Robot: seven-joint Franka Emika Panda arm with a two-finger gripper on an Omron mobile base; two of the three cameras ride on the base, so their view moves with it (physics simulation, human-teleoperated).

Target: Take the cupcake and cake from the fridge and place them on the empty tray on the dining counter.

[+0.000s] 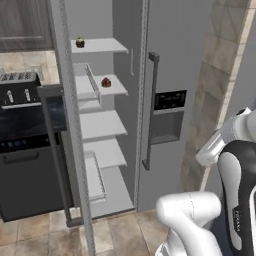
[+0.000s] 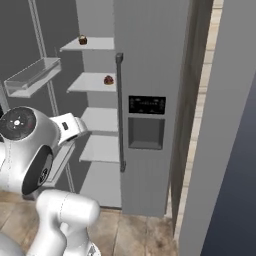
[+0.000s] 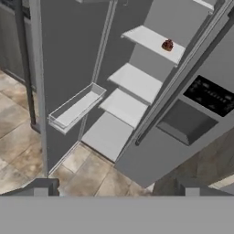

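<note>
The gripper (image 3: 116, 189) shows its two dark tips at the bottom of the hand view, far apart and holding nothing, well away from the fridge (image 1: 175, 60). The fridge's left door (image 1: 65, 100) stands open, so the white shelves inside show. The cake (image 1: 106, 82), dark brown with a red top, sits toward the right end of the second shelf (image 1: 112, 89) from the top. The cupcake (image 1: 80, 43), pale on top, sits on the top shelf (image 1: 100, 46), near its left end. The right door is shut, with a dark bar handle (image 1: 150, 110) and a dark panel (image 1: 170, 100). A black oven (image 1: 25, 145) stands left of the fridge, on the tan tile floor (image 1: 50, 230).
</note>
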